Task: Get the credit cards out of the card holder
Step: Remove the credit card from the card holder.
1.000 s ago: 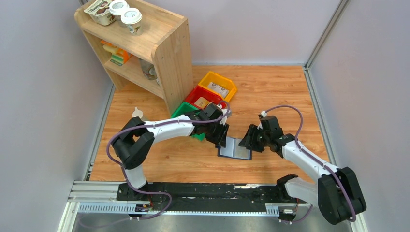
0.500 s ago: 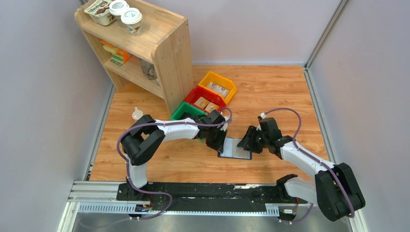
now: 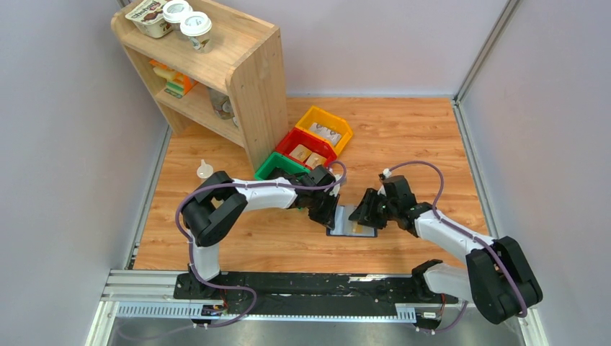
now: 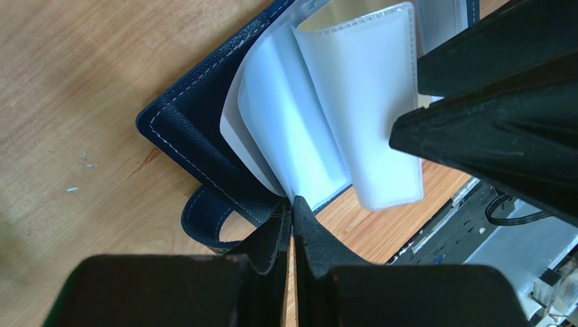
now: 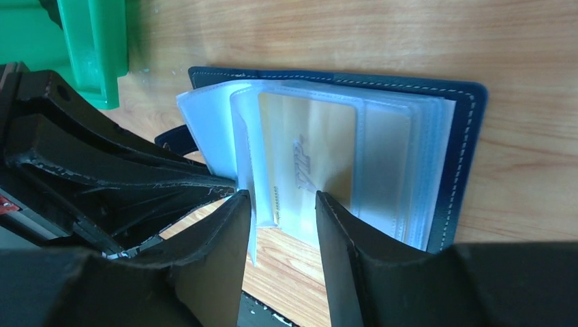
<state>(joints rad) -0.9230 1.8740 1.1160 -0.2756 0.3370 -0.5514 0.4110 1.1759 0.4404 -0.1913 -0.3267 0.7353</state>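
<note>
The navy card holder (image 3: 344,232) lies open on the wooden table between the arms, with its clear plastic sleeves fanned up. My left gripper (image 3: 328,213) is shut on the holder's left edge (image 4: 204,129), beside the strap tab (image 4: 204,221). My right gripper (image 3: 364,213) is open, with its fingertips (image 5: 240,204) straddling the lower edge of a sleeve. That sleeve holds a tan credit card (image 5: 310,153) marked "VIP". A sliver of the tan card also shows in the top view (image 3: 358,228). Other cards are hidden.
Green (image 3: 274,165), red (image 3: 306,146) and yellow (image 3: 326,127) bins stand just behind the left gripper. The green bin also shows in the right wrist view (image 5: 92,48). A wooden shelf (image 3: 252,79) stands at the back left. The metal base rail (image 3: 288,288) runs along the near edge.
My right gripper has barely moved and is still at the holder. The sleeves have fanned open and a tan card now shows. The left gripper has stayed at the holder's left edge.
</note>
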